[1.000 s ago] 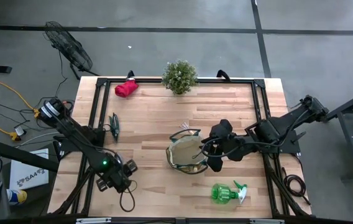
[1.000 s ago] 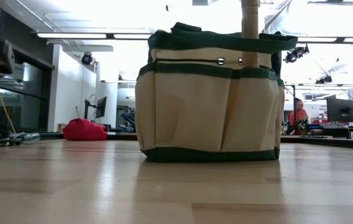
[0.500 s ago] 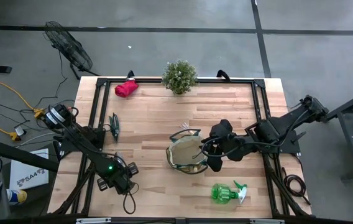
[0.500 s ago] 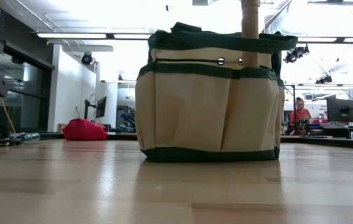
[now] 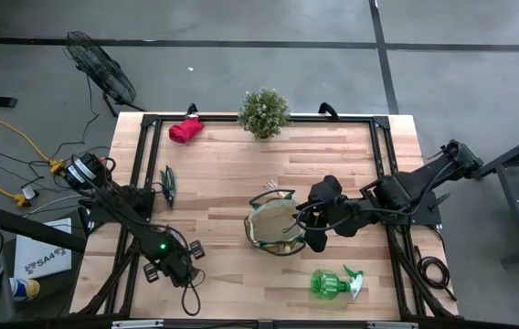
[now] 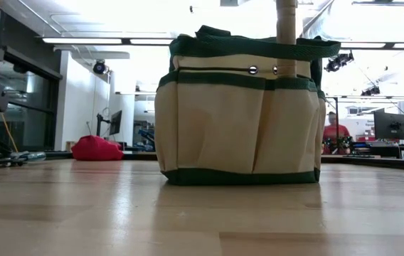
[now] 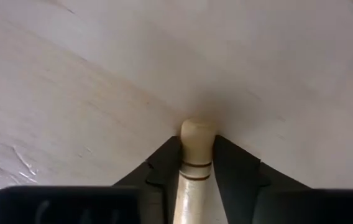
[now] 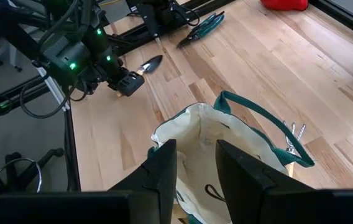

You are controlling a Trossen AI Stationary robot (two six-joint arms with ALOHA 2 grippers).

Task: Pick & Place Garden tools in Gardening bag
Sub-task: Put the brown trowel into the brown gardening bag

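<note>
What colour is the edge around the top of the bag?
Dark green trim on the tan gardening bag; clearest in the low view.

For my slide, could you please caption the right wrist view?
Right gripper open above the gardening bag, while the left gripper holds a trowel over the table.

Wooden table [image 5: 223, 178]: bag [image 5: 276, 228], shears [image 5: 168, 184], gloves [image 5: 185, 130]
</note>
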